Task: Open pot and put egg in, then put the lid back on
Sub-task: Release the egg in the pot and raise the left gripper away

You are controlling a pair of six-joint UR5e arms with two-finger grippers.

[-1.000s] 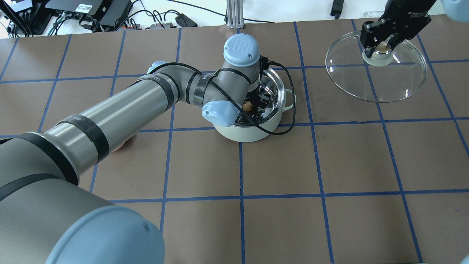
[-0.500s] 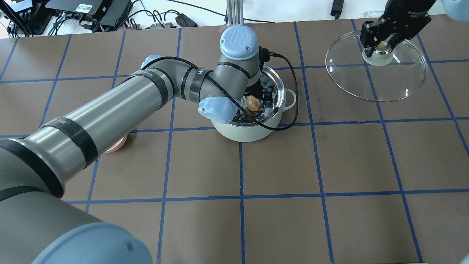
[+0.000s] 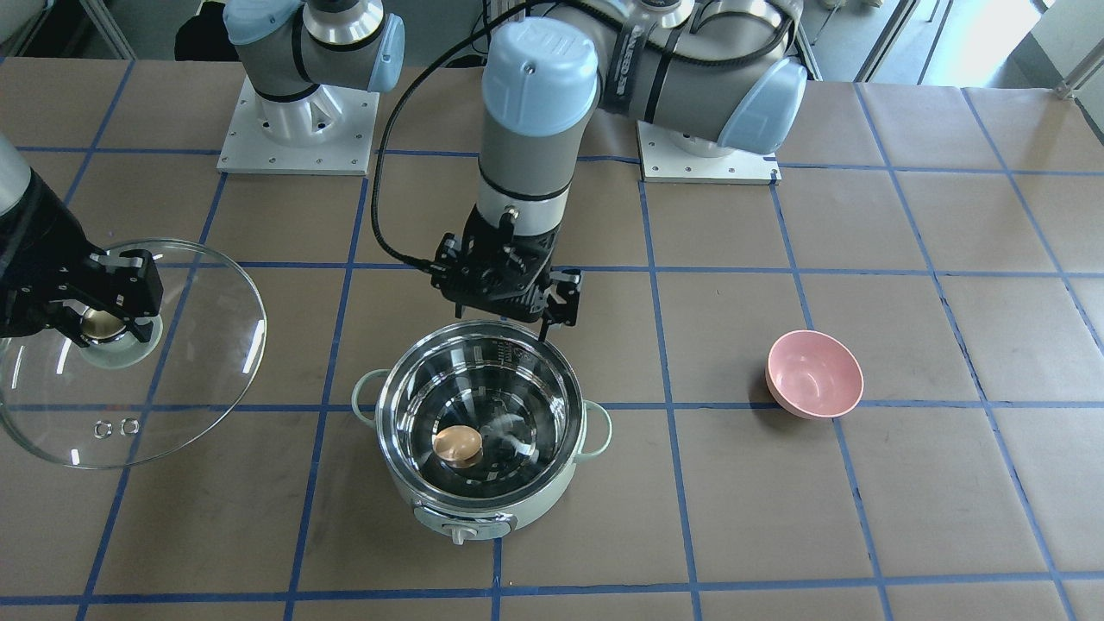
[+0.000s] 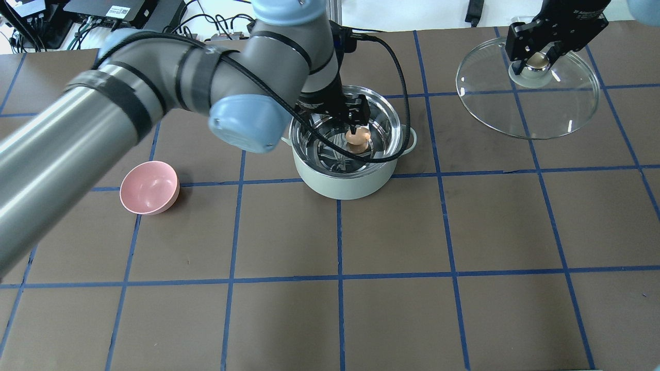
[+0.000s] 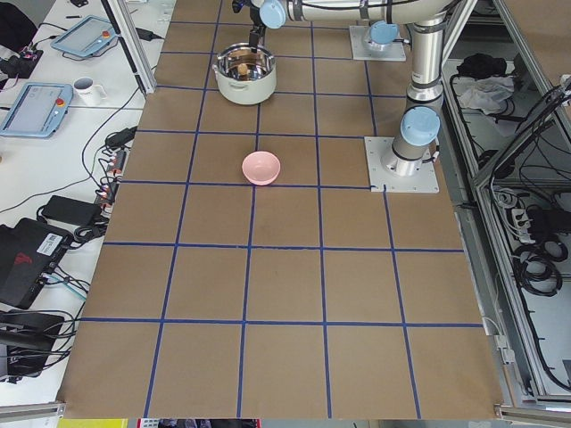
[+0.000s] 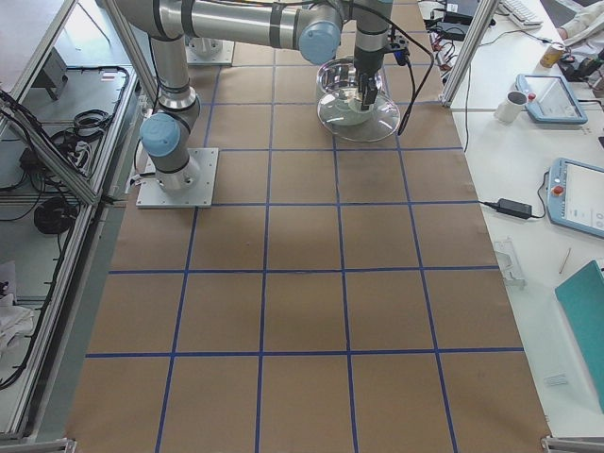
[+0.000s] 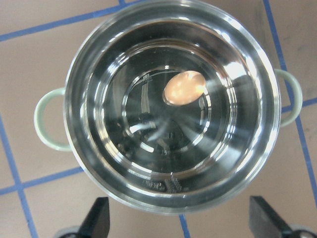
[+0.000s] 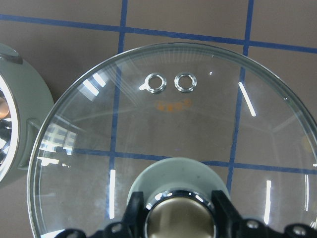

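The mint-green pot (image 3: 535,509) stands open at the table's middle; it also shows in the overhead view (image 4: 340,185) and the left wrist view (image 7: 74,148). The tan egg (image 3: 457,444) lies on its steel bottom (image 4: 357,136) (image 7: 184,88). My left gripper (image 3: 509,302) hangs open and empty above the pot (image 4: 356,111) (image 7: 181,223). My right gripper (image 3: 102,323) is shut on the beige knob of the glass lid (image 3: 172,388) and holds it level, off to the pot's side (image 4: 536,59) (image 8: 181,223). The lid (image 4: 541,113) (image 8: 173,129) shows its two vent holes.
A pink bowl (image 3: 815,375) sits on the brown table on the pot's other side from the lid, also in the overhead view (image 4: 149,188). My left arm's cable loops over the pot rim. Cables and electronics lie along the table's far edge.
My left gripper has risen out of the pot, open, and the egg stays on the pot's bottom. The left arm swung up and uncovered the pink bowl. The lid has shifted only slightly.
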